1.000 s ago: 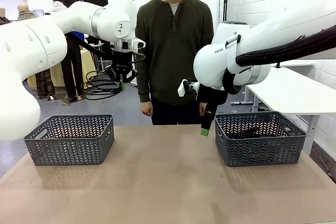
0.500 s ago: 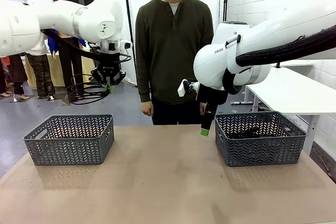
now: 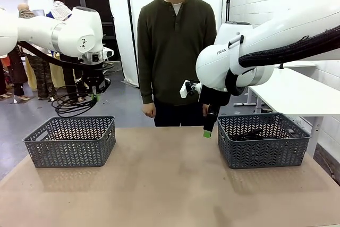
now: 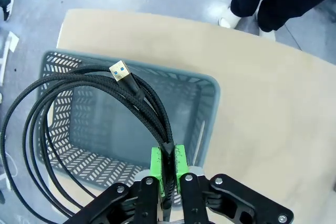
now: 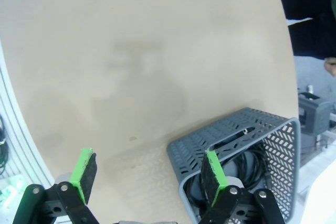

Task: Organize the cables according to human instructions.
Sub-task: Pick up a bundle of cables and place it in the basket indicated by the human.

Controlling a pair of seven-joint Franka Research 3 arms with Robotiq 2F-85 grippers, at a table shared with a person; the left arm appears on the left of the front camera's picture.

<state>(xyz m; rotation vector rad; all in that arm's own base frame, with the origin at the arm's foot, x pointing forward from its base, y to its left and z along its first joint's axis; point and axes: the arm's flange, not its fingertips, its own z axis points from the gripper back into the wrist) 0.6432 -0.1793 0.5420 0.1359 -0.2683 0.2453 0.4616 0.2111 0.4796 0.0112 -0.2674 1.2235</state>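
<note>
Above table, coiled cable (image 4: 100, 129) pinched in left claw (image 4: 168, 163).

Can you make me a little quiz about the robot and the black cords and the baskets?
1. True or false: the left pincer is shut on a coiled cable.
2. The cable hangs above which basket? A) left basket B) right basket
3. Fill in: the right pincer is ____.

Key: 1 true. 2 A. 3 open.
</note>
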